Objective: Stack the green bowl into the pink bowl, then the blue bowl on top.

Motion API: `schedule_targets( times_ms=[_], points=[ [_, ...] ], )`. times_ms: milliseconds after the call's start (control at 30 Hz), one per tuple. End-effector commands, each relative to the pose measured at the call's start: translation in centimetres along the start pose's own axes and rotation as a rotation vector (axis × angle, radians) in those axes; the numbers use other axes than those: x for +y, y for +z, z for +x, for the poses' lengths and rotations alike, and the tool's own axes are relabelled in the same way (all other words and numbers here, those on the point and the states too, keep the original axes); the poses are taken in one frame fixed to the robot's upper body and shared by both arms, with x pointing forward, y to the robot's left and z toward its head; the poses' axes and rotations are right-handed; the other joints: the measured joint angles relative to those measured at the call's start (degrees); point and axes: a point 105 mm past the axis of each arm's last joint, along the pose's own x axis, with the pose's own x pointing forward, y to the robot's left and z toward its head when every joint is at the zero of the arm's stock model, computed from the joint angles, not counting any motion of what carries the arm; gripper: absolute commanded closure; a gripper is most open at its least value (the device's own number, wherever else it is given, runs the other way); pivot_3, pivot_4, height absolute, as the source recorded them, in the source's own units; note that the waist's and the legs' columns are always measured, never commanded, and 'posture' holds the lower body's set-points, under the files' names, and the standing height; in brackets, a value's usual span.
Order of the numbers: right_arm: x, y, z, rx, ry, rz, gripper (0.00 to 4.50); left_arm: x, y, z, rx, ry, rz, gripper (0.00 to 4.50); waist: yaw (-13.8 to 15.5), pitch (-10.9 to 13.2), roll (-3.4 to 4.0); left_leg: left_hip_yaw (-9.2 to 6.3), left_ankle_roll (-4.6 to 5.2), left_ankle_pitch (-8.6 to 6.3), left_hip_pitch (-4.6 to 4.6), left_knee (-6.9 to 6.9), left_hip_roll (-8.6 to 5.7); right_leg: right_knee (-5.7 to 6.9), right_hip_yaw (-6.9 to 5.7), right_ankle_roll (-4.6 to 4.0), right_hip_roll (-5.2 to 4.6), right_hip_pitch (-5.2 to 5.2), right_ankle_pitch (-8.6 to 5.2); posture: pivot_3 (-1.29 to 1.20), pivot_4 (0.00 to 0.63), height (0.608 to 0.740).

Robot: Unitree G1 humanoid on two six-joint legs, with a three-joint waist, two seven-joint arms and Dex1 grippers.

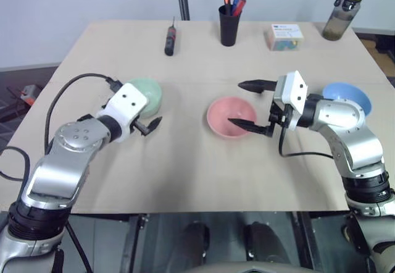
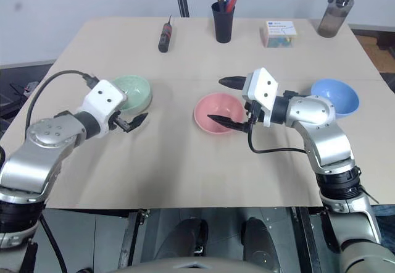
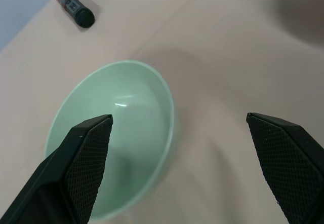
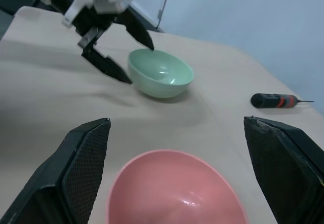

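From my head cameras, my left claw (image 1: 150, 125) hangs wide open and empty just beside the green bowl (image 1: 148, 94), which sits on the bench (image 1: 185, 174) just beyond it, toward the far edge. My right claw (image 1: 250, 105), also spread and empty, straddles the far side of the pink bowl (image 1: 229, 116); the blue bowl (image 1: 347, 96) is partly hidden behind that arm.

Left wrist: 1 finger covers the green bowl's near rim, the other stands over bare bench, so the rim lies between them.

Right wrist: the pink bowl is cut off below; my left claw is nearer the green bowl.
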Motion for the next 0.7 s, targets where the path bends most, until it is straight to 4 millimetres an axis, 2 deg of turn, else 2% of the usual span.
schedule_targets(
  times_ms=[33, 100, 200, 233, 300, 333, 367, 467, 533, 600, 667, 700],
  points=[
    [-0.2, 1.2, -0.2, -0.044, -0.025, -0.036, 0.02, 1.1, -0.8, 0.9, 0.064, 0.039, 0.075, 0.25, 0.0, 0.0, 0.0, 0.01, 0.0, 0.0, 0.0, 0.0, 0.0, 0.01, 0.01, 0.0, 0.0, 0.0, 0.0, 0.0, 0.15, 0.74],
    [-0.1, 1.1, -0.3, -0.042, -0.029, -0.036, 0.0, 1.2, -0.7, 1.3, 0.062, 0.029, 0.085, 0.65, 0.0, 0.0, 0.0, 0.02, 0.0, 0.0, -0.01, 0.0, 0.0, 0.0, 0.01, 0.0, 0.02, -0.02, 0.0, 0.0, 0.15, 0.74],
    [-0.1, 1.0, -0.5, -0.036, -0.041, -0.032, 0.0, 1.1, 0.0, 1.8, 0.041, 0.014, 0.1, 1.77, 0.1, 0.0, -0.02, 0.02, 0.01, 0.0, -0.1, 0.01, 0.0, 0.0, 0.0, 0.0, 0.01, -0.1, 0.0, 0.0, 0.15, 0.74],
    [-0.1, 1.0, -0.6, -0.033, -0.045, -0.033, 0.0, 1.0, 0.1, 1.8, 0.038, 0.008, 0.103, 2.01, 0.1, 0.0, -0.02, 0.01, 0.01, 0.0, -0.11, 0.01, -0.01, 0.0, 0.0, 0.0, 0.0, -0.11, 0.0, 0.0, 0.15, 0.74],
    [-0.1, 0.8, -0.9, -0.023, -0.055, -0.033, 0.0, 0.9, 0.2, 2.0, 0.036, -0.005, 0.11, 2.85, 0.1, 0.0, -0.02, 0.0, 0.01, 0.0, -0.18, 0.03, -0.01, 0.0, -0.02, 0.0, 0.0, -0.15, 0.0, 0.0, 0.15, 0.74],
    [-0.1, 0.7, -1.0, -0.018, -0.061, -0.033, 0.0, 0.8, 0.1, 2.0, 0.036, -0.01, 0.112, 3.05, 0.1, 0.0, -0.02, 0.01, 0.01, 0.0, -0.18, 0.03, -0.01, 0.0, -0.01, 0.0, 0.0, -0.15, 0.0, 0.0, 0.15, 0.74],
    [-0.1, 0.6, -1.1, -0.013, -0.067, -0.032, 0.0, 0.8, 0.1, 2.1, 0.036, -0.013, 0.113, 3.53, 0.1, 0.0, -0.02, 0.01, 0.01, 0.0, -0.18, 0.03, -0.01, 0.0, -0.01, 0.0, 0.0, -0.16, 0.0, 0.0, 0.15, 0.74],
    [-0.1, 0.4, -1.4, -0.002, -0.081, -0.03, 0.0, 0.7, 0.4, 2.2, 0.02, -0.035, 0.112, 4.43, 0.0, 0.0, -0.02, 0.02, 0.01, 0.0, -0.18, 0.03, 0.0, 0.03, 0.0, 0.0, 0.01, -0.17, 0.0, 0.0, 0.15, 0.74],
    [-0.2, 0.2, -1.8, 0.007, -0.096, -0.031, 0.0, 0.2, 1.5, 1.9, -0.038, -0.078, 0.102, 4.43, 0.0, 0.0, -0.02, 0.02, 0.01, 0.0, -0.19, 0.04, 0.01, 0.04, -0.01, 0.0, 0.01, -0.19, 0.0, 0.0, 0.15, 0.74],
    [-0.3, 0.1, -2.4, 0.02, -0.119, -0.029, 0.0, -1.3, 2.7, 1.5, -0.091, -0.221, 0.078, 4.43, 0.1, 0.0, -0.03, 0.01, 0.01, 0.0, -0.23, 0.07, 0.01, 0.04, -0.02, 0.0, 0.01, -0.19, 0.0, 0.0, 0.15, 0.74],
    [-0.4, -0.3, -3.4, 0.043, -0.151, -0.027, 0.0, -2.7, 4.4, 0.9, -0.176, -0.361, 0.145, 4.43, 0.2, 0.0, -0.03, -0.04, 0.01, 0.0, -0.35, 0.14, 0.0, 0.03, -0.08, 0.0, 0.0, -0.24, 0.0, 0.0, 0.15, 0.74],
    [-0.5, -0.4, -3.9, 0.055, -0.172, -0.025, 0.0, -2.7, 5.4, 0.7, -0.226, -0.373, 0.174, 4.43, 0.3, 0.0, -0.05, -0.05, 0.01, 0.0, -0.39, 0.16, 0.0, 0.03, -0.09, 0.0, 0.0, -0.26, 0.0, 0.0, 0.15, 0.74]
  ],
)
